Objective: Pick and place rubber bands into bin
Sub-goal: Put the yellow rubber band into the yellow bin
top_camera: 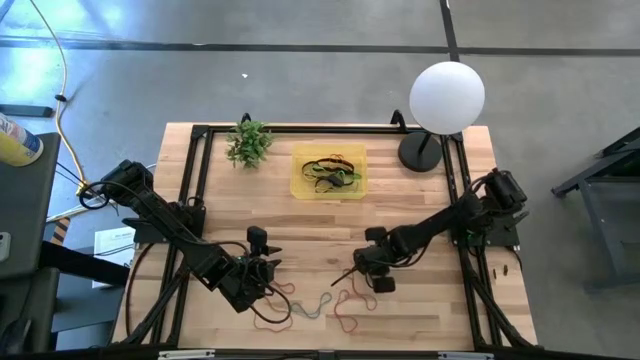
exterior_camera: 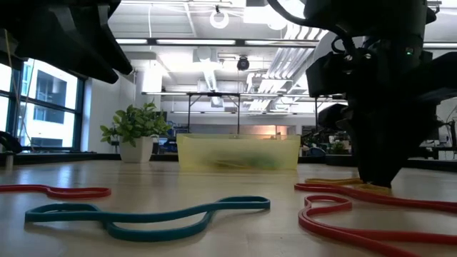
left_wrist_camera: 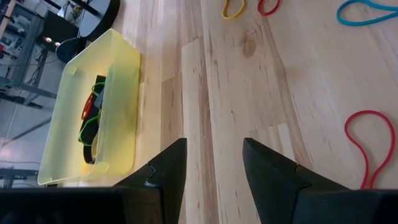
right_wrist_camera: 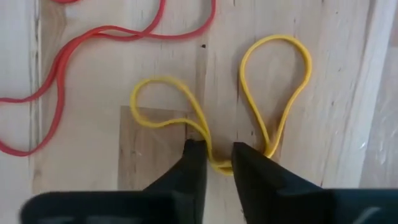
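— Right end effector (right_wrist_camera: 217,158) is down at the worktop (top_camera: 300,235), fingers nearly together astride the narrow middle of a yellow rubber band (right_wrist_camera: 273,81) that lies in a figure-of-eight. Whether the strand is truly pinched or only bracketed, I can't tell.

— Good place to take it?

— I'd judge so. The band is thin, floppy and nearly weightless, lying flat on the wood, so the fingertips have to reach right down to the surface. At the crossing two strands lie together, which gives more to bite on than a single run.

— Any risk?

— It's soft and stretchy; it will probably dangle and swing when lifted, and a light pinch could let it slip out. A red band (right_wrist_camera: 56,74) lies just beside it, apart from the fingers.

— And the other arm?

— Left end effector (left_wrist_camera: 214,162) hangs partly open and empty over bare wood, near another red band (left_wrist_camera: 367,146).

— The rest?

— A teal band (exterior_camera: 143,214) and more red ones lie at the near side of the worktop. The yellow bin (top_camera: 328,172) sits well apart toward the far edge, between a small plant (top_camera: 248,143) and a globe lamp (top_camera: 447,97), with several bands already inside.
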